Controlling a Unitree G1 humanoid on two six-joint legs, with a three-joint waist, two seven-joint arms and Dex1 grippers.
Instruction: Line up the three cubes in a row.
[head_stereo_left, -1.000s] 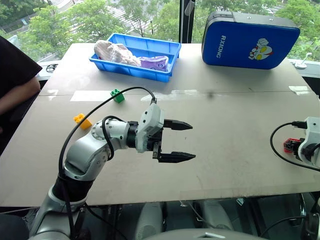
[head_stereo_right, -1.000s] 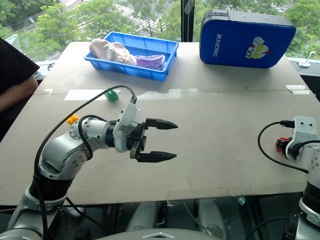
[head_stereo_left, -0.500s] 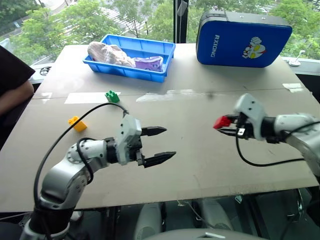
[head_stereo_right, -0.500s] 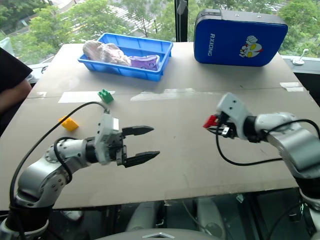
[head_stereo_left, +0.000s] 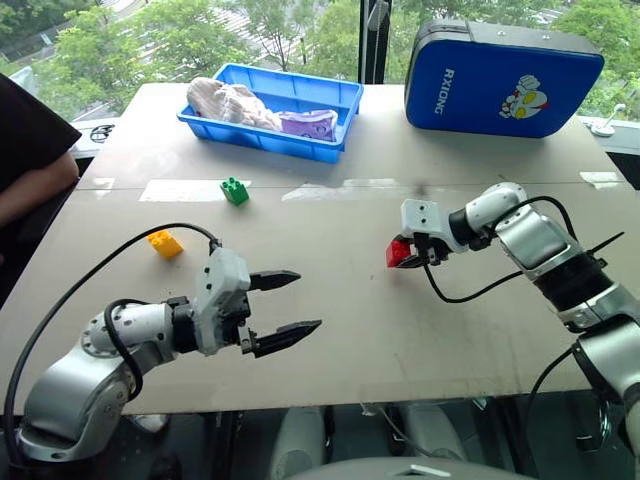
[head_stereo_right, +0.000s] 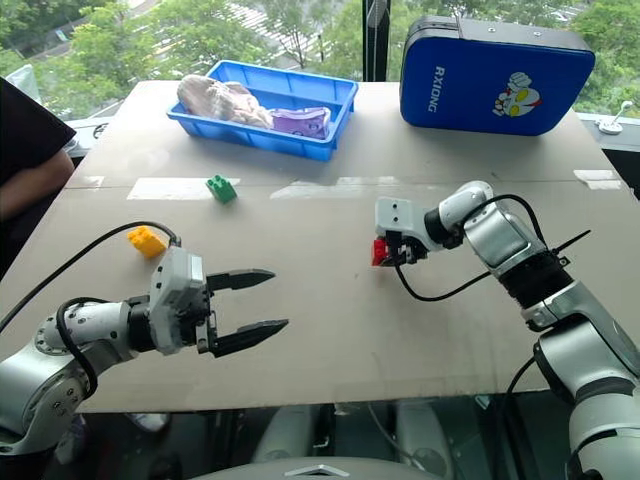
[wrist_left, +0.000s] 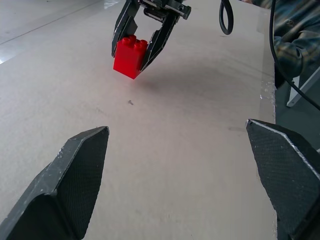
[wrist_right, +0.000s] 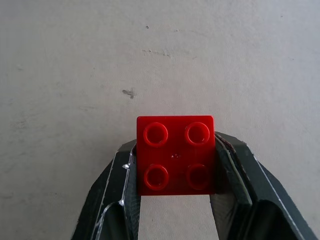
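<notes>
My right gripper is shut on the red cube, holding it just above the middle of the table; the wrist view shows its four studs between the fingers. The green cube lies further back on the left, near the tape strip. At the left lies the yellow-orange cube. My left gripper hangs open and empty over the near part of the table, pointing right toward the red cube.
A blue tray with a pale bundle and purple packet stands at the back left. A blue case stands at the back right. A person's arm rests at the left table edge. Black cables trail from both arms.
My right arm has swung in from the right edge with the red cube to the table's middle. My left gripper has drawn back left and lower, still open.
</notes>
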